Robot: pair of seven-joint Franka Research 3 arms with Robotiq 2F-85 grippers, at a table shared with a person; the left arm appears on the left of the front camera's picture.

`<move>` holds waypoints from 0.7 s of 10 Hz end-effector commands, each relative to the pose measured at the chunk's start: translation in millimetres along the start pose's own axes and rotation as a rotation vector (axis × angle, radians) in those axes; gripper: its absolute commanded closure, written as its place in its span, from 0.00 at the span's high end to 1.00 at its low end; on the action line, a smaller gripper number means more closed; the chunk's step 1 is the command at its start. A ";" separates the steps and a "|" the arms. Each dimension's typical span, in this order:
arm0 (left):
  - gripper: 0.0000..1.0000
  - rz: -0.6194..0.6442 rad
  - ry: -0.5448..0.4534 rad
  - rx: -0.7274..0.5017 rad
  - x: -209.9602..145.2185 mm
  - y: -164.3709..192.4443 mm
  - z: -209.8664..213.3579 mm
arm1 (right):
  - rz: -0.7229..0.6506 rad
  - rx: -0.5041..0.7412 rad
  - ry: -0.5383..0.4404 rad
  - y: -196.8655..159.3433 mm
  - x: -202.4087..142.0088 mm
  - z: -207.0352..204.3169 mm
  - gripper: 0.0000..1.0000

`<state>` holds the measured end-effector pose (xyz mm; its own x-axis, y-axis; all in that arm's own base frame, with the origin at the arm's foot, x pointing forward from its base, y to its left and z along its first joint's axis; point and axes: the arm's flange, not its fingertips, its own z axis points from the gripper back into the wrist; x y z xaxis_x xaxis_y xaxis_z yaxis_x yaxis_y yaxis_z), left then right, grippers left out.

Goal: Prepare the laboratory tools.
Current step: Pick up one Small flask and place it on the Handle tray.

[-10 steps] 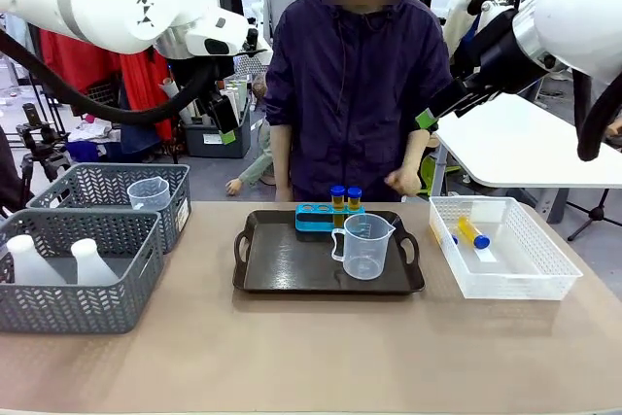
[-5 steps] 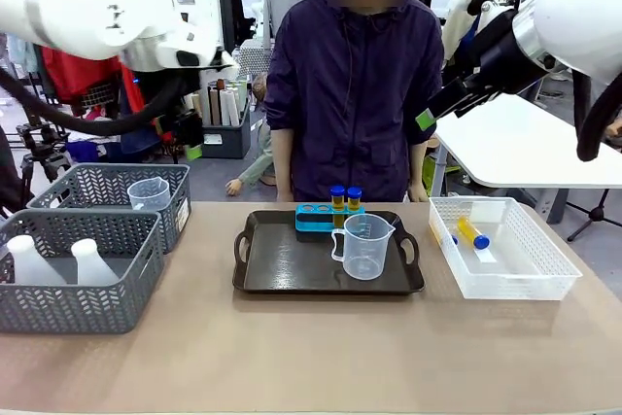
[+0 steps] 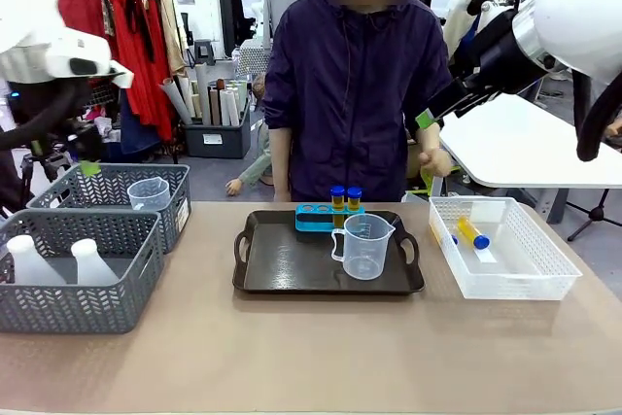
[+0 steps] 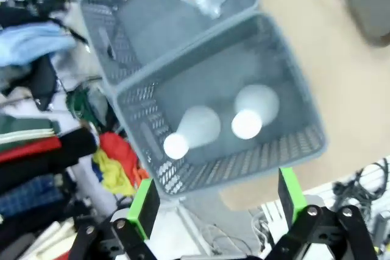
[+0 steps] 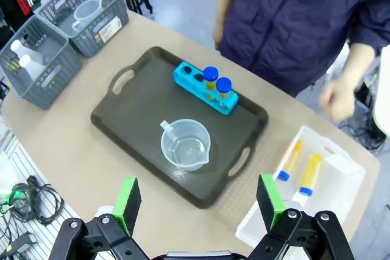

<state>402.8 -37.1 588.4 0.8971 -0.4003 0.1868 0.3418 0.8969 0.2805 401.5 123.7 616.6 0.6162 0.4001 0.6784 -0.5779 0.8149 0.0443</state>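
Tray (image 3: 282, 269) holds rack (image 3: 313, 217) with two tubes (image 3: 345, 198) and beaker (image 3: 366, 247) — spare tubes (image 3: 473, 233) wait in bin (image 3: 544, 286), flasks (image 4: 247, 114) in basket (image 3: 78, 313) under left gripper (image 4: 216, 202), jaws wide, seemingly poised to fetch one — right gripper (image 5: 198, 199), wide too, parked high.

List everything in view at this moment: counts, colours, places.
Tray: one, black, table centre.
Rack: one, blue, four holes, tray's far edge.
Tubes in rack: two, blue caps, yellow liquid.
Beaker on tray: one, clear.
White basket: one, table right.
Tubes in white basket: two, lying flat.
Grey mesh baskets: two, table left.
Flasks: two, white, nearer grey basket.
Second beaker: one, clear, farther grey basket.
Person: one, dark purple jacket, far side.
Left claw: open, above the flasks' basket.
Right claw: open, high, right of the tray.
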 end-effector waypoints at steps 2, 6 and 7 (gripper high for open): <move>1.00 0.053 0.014 0.036 -22.4 25.5 -30.8 | -0.003 0.014 -0.006 -0.5 0.0 0.7 1.00; 1.00 0.058 0.032 0.009 -25.5 26.7 -23.3 | -0.003 0.014 -0.006 -0.5 0.0 0.7 1.00; 1.00 0.031 0.007 0.012 -17.7 20.2 -25.4 | -0.003 0.014 -0.006 -0.5 0.0 0.7 1.00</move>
<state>399.2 -3.9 566.0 0.9148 -0.3626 0.1776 0.3063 0.9098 0.2801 401.4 123.8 616.7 0.6161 0.4003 0.6783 -0.5779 0.8149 0.0440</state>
